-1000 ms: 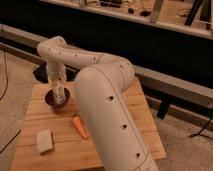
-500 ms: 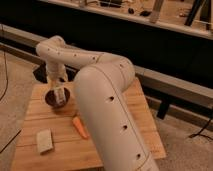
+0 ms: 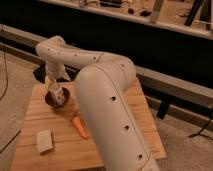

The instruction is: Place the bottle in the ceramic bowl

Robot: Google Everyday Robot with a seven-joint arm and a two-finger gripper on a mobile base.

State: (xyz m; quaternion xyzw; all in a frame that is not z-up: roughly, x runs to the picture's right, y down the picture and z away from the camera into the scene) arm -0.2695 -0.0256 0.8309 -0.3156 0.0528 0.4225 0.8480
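Gripper [image 3: 56,93] hangs over the round glossy maroon bowl [image 3: 56,98] on the wooden table [image 3: 60,150], pinching the slim pale bottle [image 3: 55,90], which stands inside it.

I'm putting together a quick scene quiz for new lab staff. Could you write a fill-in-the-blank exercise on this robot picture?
1. The gripper hangs directly over the dark ceramic ____.
2. The bottle stands inside the ceramic bowl, which rests on a ____ table.
3. The long thing lying just in front of the bowl, a carrot, is ____ in colour.
4. Near the table's front left corner lies a pale ____.

Missing words: bowl; wooden; orange; sponge
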